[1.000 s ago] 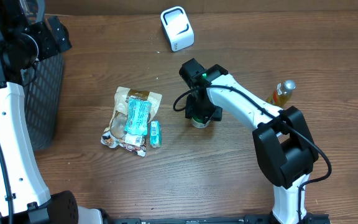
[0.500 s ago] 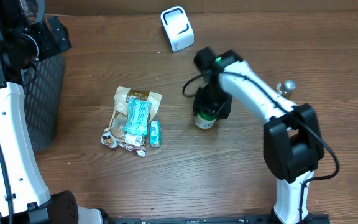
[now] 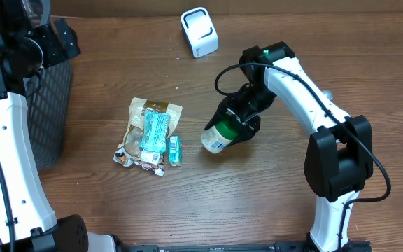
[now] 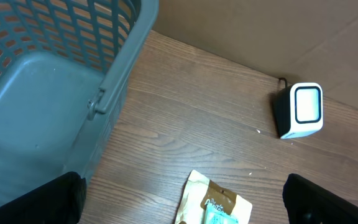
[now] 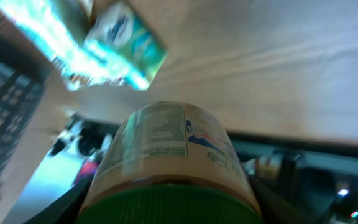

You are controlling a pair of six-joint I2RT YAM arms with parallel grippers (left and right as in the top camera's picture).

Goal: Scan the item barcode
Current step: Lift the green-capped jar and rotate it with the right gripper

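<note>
Overhead, my right gripper (image 3: 238, 120) pinches the jar (image 3: 217, 136) near its green lid, the long axis tilted with the base pointing down-left toward the snack packets (image 3: 149, 133), away from the scanner (image 3: 199, 31) well apart at the far edge.
</note>
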